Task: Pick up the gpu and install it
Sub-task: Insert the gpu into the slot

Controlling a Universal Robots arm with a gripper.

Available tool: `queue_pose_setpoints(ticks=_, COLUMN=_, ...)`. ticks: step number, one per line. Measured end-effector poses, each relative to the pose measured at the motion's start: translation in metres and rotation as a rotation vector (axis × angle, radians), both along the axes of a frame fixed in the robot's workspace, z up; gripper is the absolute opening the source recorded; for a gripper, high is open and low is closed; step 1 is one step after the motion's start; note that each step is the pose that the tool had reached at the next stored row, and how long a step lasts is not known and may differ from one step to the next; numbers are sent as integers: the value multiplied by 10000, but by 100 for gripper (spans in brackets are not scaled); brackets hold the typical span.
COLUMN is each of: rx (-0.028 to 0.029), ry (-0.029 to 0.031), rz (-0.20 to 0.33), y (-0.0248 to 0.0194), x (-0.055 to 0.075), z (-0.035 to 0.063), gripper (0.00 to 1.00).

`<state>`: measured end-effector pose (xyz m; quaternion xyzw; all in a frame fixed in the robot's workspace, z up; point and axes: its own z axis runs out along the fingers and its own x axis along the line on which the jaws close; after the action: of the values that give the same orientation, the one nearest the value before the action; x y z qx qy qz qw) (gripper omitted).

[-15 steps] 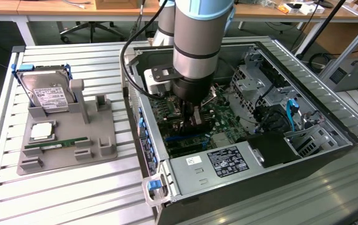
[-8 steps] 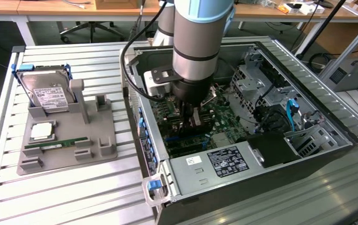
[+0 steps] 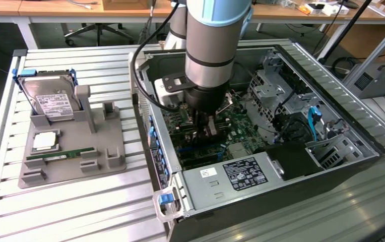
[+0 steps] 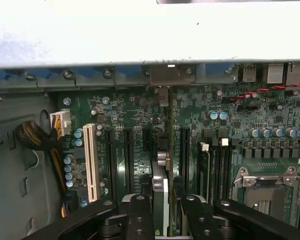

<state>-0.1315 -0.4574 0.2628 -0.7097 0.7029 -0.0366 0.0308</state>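
Wrist view, jaws closed on thin gpu [image 4: 160, 200], edge-on, upright above motherboard [image 4: 270, 120] slots.

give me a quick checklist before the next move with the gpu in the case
1. gpu held edge-on between the fingers of the gripper: ok
2. Gripper inside the open case, over the motherboard: ok
3. Card parallel to the black slots in the wrist view: ok
4. Card edge seated in a slot: cannot tell, the contact is hidden
5. Bracket end matched to the rear opening of the case: cannot tell
6. Hard drive and RAM stick on the grey holder outside the case, away from the arm: ok
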Motion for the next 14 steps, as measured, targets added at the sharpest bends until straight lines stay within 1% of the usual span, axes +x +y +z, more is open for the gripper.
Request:
queue_pose_setpoints(ticks=2, rx=-1, ry=0, rz=135, y=1, x=0, z=0, gripper=27)
queue_pose_setpoints(ticks=8, rx=-1, ry=1, rz=137, y=33, x=0, z=-5, gripper=27)
queue_pose_setpoints(ticks=9, rx=-2, ry=1, rz=137, y=42, x=0, z=-5, gripper=27)
queue_pose_setpoints(ticks=10, rx=-2, ry=1, rz=137, y=72, x=0, z=-8, gripper=27)
queue_pose_setpoints(ticks=12, rx=-8, ry=5, rz=138, y=99, x=-1, z=-9, gripper=27)
queue_pose_setpoints(ticks=13, rx=4, ry=-3, rz=139, y=125, x=1, z=-19, gripper=27)
queue_pose_setpoints(ticks=14, rx=-2, ry=1, rz=124, y=126, x=0, z=-19, gripper=27)
